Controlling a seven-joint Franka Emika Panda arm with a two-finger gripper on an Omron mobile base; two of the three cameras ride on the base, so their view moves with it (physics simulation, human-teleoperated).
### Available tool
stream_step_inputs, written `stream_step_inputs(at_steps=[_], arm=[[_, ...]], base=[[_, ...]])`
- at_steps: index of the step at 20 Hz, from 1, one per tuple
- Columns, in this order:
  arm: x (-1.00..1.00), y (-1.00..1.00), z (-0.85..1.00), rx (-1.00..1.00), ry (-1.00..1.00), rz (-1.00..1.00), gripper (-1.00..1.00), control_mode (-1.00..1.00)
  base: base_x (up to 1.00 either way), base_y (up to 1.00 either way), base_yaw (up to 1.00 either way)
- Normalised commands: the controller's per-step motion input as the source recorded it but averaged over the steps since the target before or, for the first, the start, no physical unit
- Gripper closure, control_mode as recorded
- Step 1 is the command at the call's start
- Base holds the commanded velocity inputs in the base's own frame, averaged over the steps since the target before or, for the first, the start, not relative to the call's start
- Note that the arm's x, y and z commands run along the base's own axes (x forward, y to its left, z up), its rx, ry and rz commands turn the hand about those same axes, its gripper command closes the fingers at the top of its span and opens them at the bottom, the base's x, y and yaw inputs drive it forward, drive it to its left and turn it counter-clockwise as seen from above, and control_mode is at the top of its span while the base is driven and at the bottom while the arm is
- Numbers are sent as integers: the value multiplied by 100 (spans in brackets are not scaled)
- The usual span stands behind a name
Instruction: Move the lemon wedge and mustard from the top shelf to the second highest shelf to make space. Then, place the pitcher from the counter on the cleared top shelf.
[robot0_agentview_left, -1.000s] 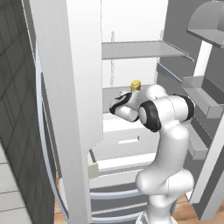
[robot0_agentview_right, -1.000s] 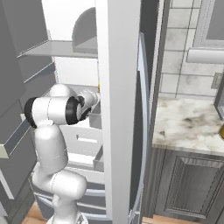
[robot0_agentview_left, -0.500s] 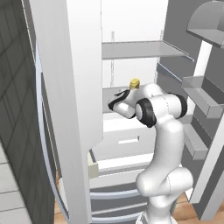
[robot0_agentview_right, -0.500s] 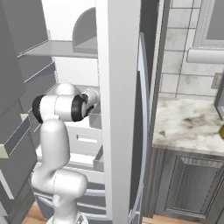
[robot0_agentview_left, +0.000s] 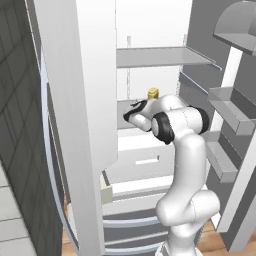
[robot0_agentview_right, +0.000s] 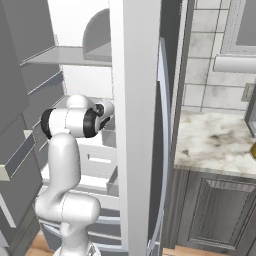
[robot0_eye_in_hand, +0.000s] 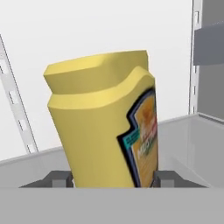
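Note:
The mustard (robot0_eye_in_hand: 105, 122), a yellow bottle with a red-and-green label, stands slightly tilted between my gripper's (robot0_eye_in_hand: 111, 179) fingertips (robot0_eye_in_hand: 59, 178), which press on both its sides. It hangs just over the grey second highest shelf (robot0_eye_in_hand: 183, 144). From the left base its yellow cap (robot0_agentview_left: 152, 93) peeks above my hand (robot0_agentview_left: 140, 111), well below the top shelf (robot0_agentview_left: 160, 56). My hand (robot0_agentview_right: 105, 111) reaches in behind the white door edge. The lemon wedge is out of view. The counter (robot0_agentview_right: 215, 145) lies to the right.
The open fridge door with grey bins (robot0_agentview_left: 227, 112) stands on the right, and a white panel (robot0_agentview_left: 80, 115) on the left. White drawers (robot0_agentview_left: 142, 160) sit below my hand. A dark and amber thing (robot0_agentview_right: 253, 147), cut off by the frame edge, rests on the counter.
The arm's elbow has shifted slightly to the left. The mustard stays between the fingers at almost the same place.

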Motion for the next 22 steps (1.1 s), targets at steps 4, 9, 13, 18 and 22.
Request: stream_step_inputs(at_steps=[4, 9, 13, 18, 22], arm=[[4, 0, -26, 0, 0, 0, -100, -100], [-1, 0, -2, 0, 0, 0, -100, -100], [-15, 0, 0, 0, 0, 0, -100, -100], [-32, 1, 0, 0, -2, 0, -100, -100], [-55, 18, 7, -3, -4, 0, -100, -100]], base=[[0, 0, 0], [0, 0, 0], [0, 0, 0], [0, 0, 0], [0, 0, 0]])
